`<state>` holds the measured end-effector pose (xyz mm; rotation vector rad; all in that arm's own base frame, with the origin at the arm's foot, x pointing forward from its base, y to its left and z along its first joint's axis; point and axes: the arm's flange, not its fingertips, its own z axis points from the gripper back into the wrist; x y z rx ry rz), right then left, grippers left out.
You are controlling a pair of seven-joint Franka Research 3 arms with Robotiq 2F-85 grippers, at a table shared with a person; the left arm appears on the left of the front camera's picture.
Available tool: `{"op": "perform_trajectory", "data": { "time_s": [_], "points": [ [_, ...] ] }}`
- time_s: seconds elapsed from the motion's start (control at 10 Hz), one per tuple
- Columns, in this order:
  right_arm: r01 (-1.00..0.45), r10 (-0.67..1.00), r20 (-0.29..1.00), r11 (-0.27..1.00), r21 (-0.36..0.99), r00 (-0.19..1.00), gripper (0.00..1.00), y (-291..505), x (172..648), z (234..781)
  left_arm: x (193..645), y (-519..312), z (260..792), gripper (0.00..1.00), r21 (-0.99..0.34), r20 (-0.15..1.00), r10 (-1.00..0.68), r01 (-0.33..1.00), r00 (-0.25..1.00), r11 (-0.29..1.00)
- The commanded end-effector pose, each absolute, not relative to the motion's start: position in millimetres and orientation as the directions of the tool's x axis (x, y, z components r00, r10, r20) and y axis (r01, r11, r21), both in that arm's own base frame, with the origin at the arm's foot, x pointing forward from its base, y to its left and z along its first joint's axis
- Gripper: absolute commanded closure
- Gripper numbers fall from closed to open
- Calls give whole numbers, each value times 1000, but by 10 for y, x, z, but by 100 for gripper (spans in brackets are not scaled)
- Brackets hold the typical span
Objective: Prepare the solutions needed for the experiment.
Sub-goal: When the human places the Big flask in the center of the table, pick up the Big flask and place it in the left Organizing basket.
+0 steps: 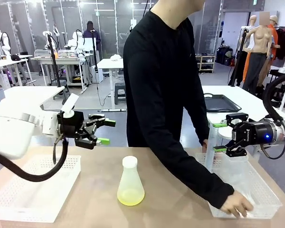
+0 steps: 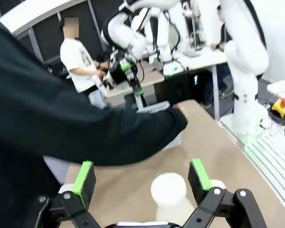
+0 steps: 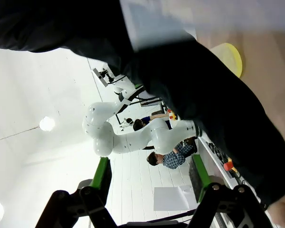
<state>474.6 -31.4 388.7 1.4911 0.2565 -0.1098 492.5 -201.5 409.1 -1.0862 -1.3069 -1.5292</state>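
Note:
A frosted white conical flask (image 1: 130, 180) stands upright on the brown table near the middle front. A shallow layer of the pale yellow-green solutions (image 1: 130, 196) lies in its base, and also shows past the sleeve as the solutions (image 3: 231, 56). My left gripper (image 1: 107, 132) hangs open up and to the left of the flask, apart from it. In the left wrist view the flask's neck (image 2: 168, 194) sits low between the spread fingers of my left gripper (image 2: 142, 176). My right gripper (image 1: 219, 137) is open above the right basket's left end; nothing lies between the fingers of my right gripper (image 3: 151, 172).
A person in a black sleeve (image 1: 180, 156) leans across the table, one hand (image 1: 237, 205) down in the clear basket (image 1: 263, 199) at the right. A white mesh basket (image 1: 19, 199) lies at the left. A clear upright piece (image 1: 211, 145) rises beside my right fingertips.

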Motion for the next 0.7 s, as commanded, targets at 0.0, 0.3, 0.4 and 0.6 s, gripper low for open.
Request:
{"op": "perform_trajectory", "data": {
  "time_s": [0.0,0.3,0.4,0.6],
  "points": [
    [225,81,-232,82,971,969,17,-312,4725,3912,5118,-2162,3888,0,257,966,11,956,-258,-138],
    [225,81,-232,82,971,969,17,-312,4725,3912,5338,-2363,3594,0,228,974,53,939,-222,-258],
    [225,81,-232,82,971,969,17,-312,4725,3912,5382,-2345,3522,0,221,975,53,936,-214,-275],
    [225,81,-232,82,971,969,17,-312,4725,3912,5486,-2275,3421,0,223,975,92,908,-204,-354]
  ]
}}
